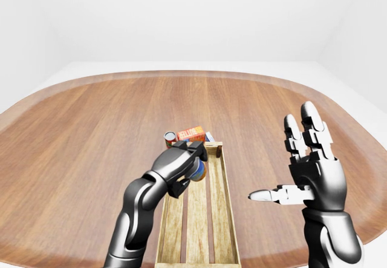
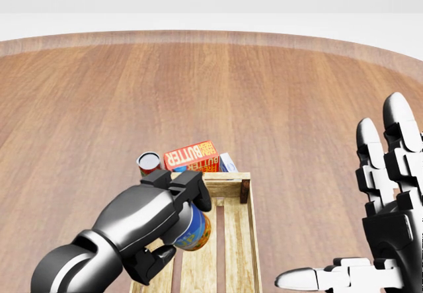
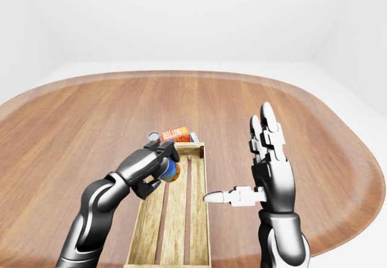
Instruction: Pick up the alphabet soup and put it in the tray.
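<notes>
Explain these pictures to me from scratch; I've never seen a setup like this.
These are simulator renders from three cameras on a humanoid robot's head, looking out over its own arms: one head view and two eye views showing nearly the same scene. On the wooden table lies a slatted wooden tray. At the tray's top end sit a butter box and a red can. The left hand has its fingers closed round the alphabet soup can, held over the tray. The right hand is raised, open and empty.
</notes>
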